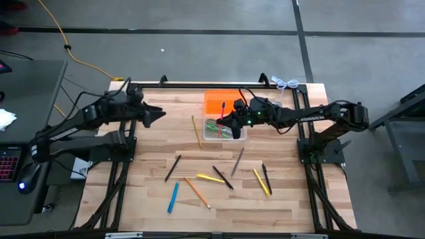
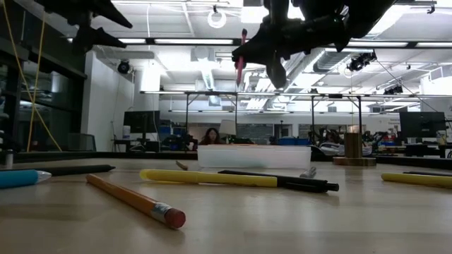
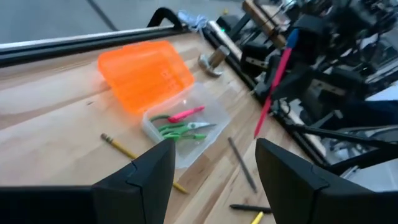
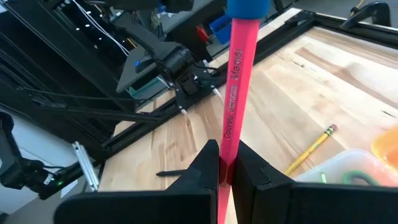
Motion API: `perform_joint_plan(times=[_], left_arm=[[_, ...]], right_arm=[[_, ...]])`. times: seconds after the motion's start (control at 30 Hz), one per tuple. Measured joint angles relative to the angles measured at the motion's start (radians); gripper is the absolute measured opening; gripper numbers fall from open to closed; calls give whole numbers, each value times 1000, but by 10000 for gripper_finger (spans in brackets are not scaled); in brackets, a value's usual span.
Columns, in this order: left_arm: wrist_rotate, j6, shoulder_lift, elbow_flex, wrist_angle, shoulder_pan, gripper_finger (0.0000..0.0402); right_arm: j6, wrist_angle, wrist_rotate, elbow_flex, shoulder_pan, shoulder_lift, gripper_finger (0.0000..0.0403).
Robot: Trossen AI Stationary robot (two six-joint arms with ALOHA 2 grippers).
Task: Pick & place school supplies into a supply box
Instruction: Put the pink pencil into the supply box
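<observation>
My right gripper [image 1: 230, 121] hovers over the clear supply box [image 1: 242, 135], shut on a pink pencil [image 1: 222, 114] with a blue cap. In the left wrist view the box [image 3: 163, 137] holds green-handled scissors [image 3: 180, 129] and a pink pen [image 3: 186, 114]. The orange lid [image 1: 216, 101] lies flat against the box's far side. Several pens and pencils lie loose on the near half of the table, among them a yellow one [image 1: 211, 178], a blue one [image 1: 172, 197] and a wooden pencil [image 1: 196, 131]. My left gripper [image 3: 214, 165] is open, raised left of the box, touching nothing. My right gripper pinches the pink pencil's shaft [image 4: 229, 158] between its two fingers, which lie across it. The blue-capped end [image 4: 246, 6] sticks out past the fingertips. The fingers reach in from the table's right. The pencil is lifted clear above the box, standing steeply [image 2: 240, 56].
A small silver bell-shaped object [image 3: 213, 61] stands by the table's far right corner, beyond the lid. More loose pens lie near right, yellow [image 1: 261, 181] and black [image 1: 266, 178]. Black frame rails edge the table. A person sits far back in the room [image 2: 210, 135].
</observation>
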Motion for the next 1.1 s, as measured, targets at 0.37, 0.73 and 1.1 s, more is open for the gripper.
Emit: perform_joint_plan(times=[0.37, 0.73, 1.1], left_arm=[[29, -4, -173, -177, 137, 0, 250], [52, -4, -224, -296, 231, 0, 250], [110, 2, -226, -407, 397, 0, 250]], right_arm=[[-149, -330, 84, 166, 0, 0, 0], [-289, -600, 205, 356, 0, 0, 0], [-309, -660, 255, 399, 3, 0, 0]])
